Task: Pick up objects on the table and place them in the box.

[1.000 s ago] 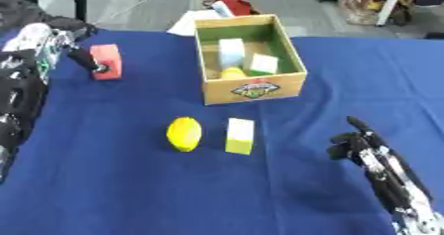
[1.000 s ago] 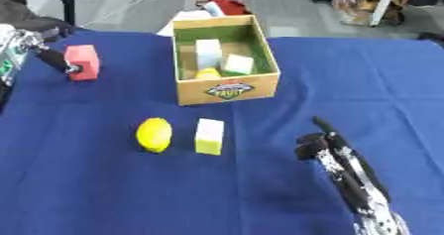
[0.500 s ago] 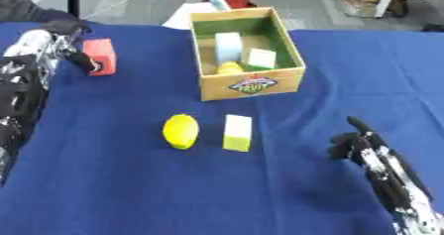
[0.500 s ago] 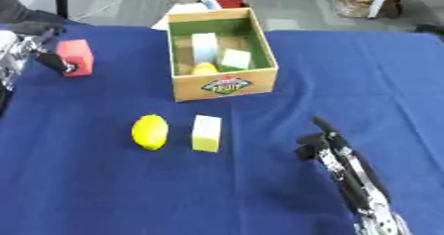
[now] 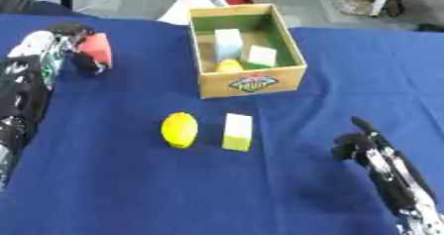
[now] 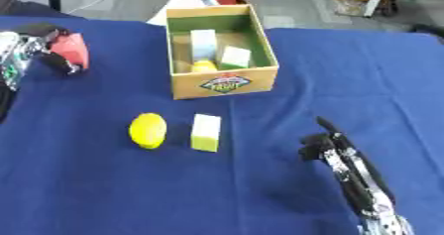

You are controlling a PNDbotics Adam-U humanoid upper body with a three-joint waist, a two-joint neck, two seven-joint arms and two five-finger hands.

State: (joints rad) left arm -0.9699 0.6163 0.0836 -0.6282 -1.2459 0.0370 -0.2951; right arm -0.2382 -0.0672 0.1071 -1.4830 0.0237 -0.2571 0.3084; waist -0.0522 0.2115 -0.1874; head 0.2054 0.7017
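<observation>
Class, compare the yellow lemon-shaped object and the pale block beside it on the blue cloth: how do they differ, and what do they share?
The lemon is rounded and oval; the block is box-shaped with flat faces and straight edges. The lemon is a strong yellow all over; the block is pale cream on top with a yellow-green side. The lemon lies to the block's left. Both rest on the blue cloth, outside the box, with no hand touching them.

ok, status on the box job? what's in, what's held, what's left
Done: box holds two pale blocks and a yellow piece. In hand: left hand grips the red block, away from the box. Left: lemon and yellow-white block on the cloth. Right hand idle.
</observation>
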